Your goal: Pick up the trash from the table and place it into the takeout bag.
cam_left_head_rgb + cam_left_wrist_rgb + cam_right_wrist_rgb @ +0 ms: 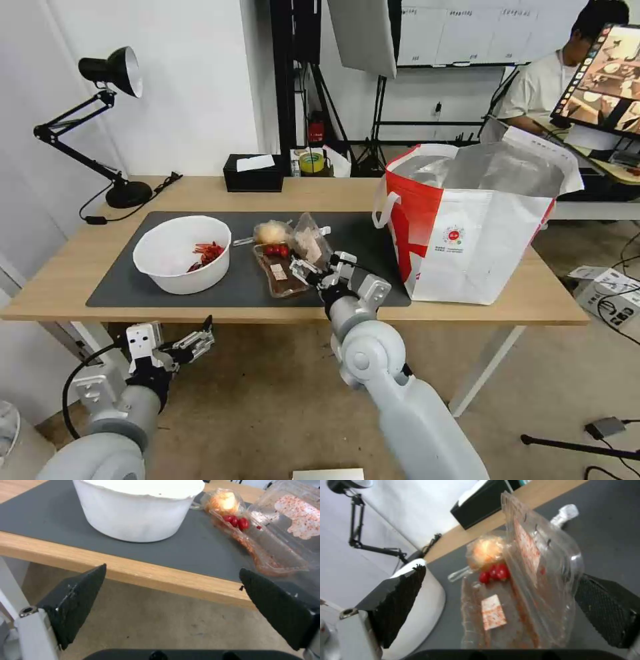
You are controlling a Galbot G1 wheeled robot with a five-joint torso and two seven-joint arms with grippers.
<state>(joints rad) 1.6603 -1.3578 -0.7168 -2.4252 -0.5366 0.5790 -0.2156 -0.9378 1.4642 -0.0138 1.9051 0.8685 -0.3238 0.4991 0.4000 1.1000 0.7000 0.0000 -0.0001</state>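
Nothing is bagged yet: right gripper (pixel 320 270), jaws wide and empty, straddles the tray (pixel 283 267) at the mat's front edge; bowl (pixel 181 253), bun (pixel 272 232) wait; left gripper (pixel 193 343) open in front of the table (pixel 533 293); bag (pixel 473 220) right.

We're pretty clearly in a lab or studio setup: bare white walls, a grey softbox panel on a black light stand (pixel 363 33), a whiteboard behind, a black articulated desk lamp (pixel 100 120) standing on the long light-wood table (pixel 467 310), loose cables on the floor.
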